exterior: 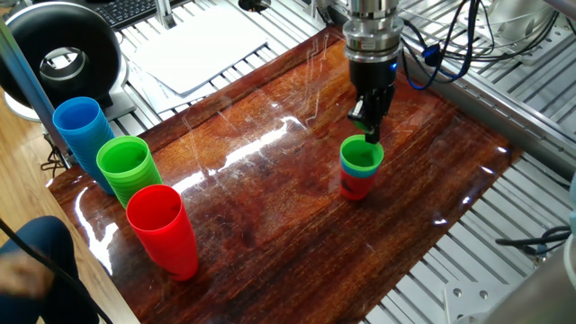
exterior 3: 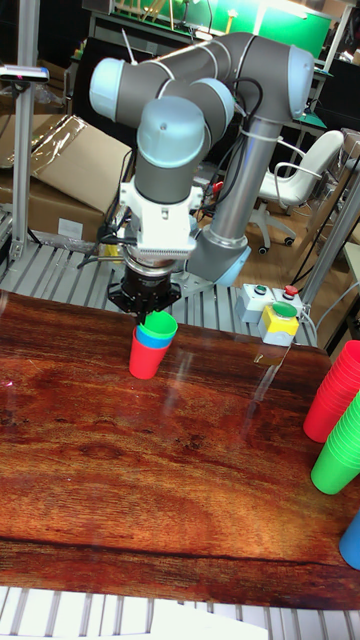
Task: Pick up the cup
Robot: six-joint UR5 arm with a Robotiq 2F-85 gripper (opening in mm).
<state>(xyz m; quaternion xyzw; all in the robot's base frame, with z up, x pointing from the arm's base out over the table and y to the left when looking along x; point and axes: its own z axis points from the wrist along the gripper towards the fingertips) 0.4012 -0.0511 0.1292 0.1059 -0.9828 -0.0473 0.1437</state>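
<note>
The cup (exterior: 362, 157) is small and bright green. It sits nested on top of a small blue cup (exterior: 354, 173), which rests in a small red cup (exterior: 357, 187), right of the table's centre. My gripper (exterior: 372, 137) comes down at a slant onto the cup's far rim, with its fingers pinched on that rim. In the tall fixed view the cup (exterior 3: 158, 326) leans tilted out of the blue cup (exterior 3: 149, 341) and red cup (exterior 3: 145, 361), directly under the gripper (exterior 3: 150, 311).
Three tall tumblers line the left edge: blue (exterior: 79, 130), a green stack (exterior: 126, 166) and red (exterior: 162, 225). A black round device (exterior: 63, 54) and white sheet (exterior: 198, 49) lie beyond the wooden table (exterior: 270, 216). A button box (exterior 3: 272, 315) stands behind.
</note>
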